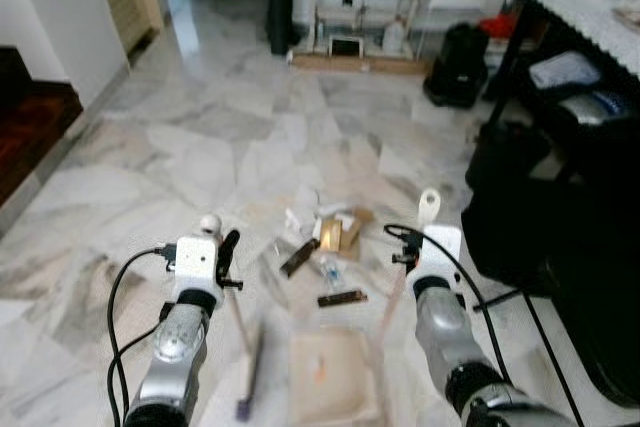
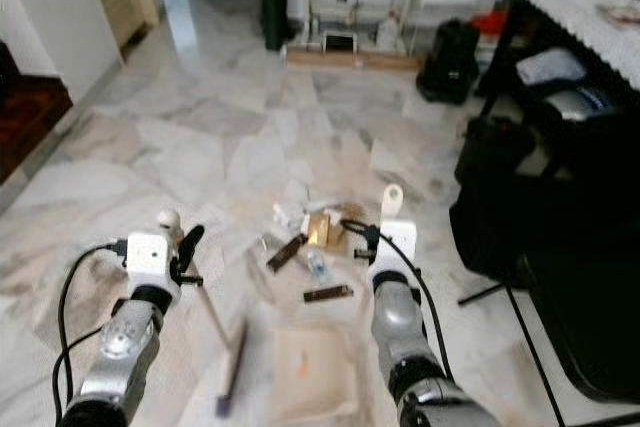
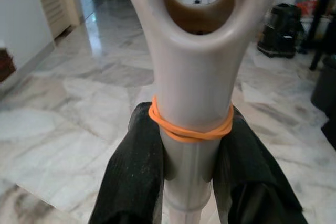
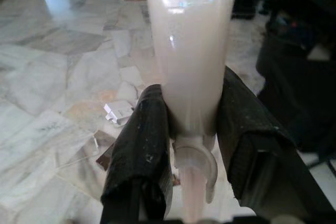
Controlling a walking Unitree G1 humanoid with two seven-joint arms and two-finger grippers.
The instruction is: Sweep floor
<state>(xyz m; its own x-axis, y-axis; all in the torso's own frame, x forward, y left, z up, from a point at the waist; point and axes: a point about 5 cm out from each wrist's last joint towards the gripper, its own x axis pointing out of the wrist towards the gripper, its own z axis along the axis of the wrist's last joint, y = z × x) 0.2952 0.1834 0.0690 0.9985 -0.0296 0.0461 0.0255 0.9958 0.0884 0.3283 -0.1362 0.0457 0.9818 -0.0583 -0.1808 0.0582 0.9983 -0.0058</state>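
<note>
The left gripper pinches the cream plastic broom handle just below an orange rubber band; its brush head rests on the marble floor. The right gripper clamps the smooth, pale dustpan handle — the dustpan lies flat between both arms. Scattered litter sits just ahead. Open floor stretches forward; a dark desk crowds the right edge.

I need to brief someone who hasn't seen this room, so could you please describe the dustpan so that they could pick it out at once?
On the marble floor, look between the two silver arms. The dustpan lies there, a pale cream square tray nearer than the litter pile, its long handle held by the right gripper. Unlike the thin broom beside it, it is wide and flat.
</note>
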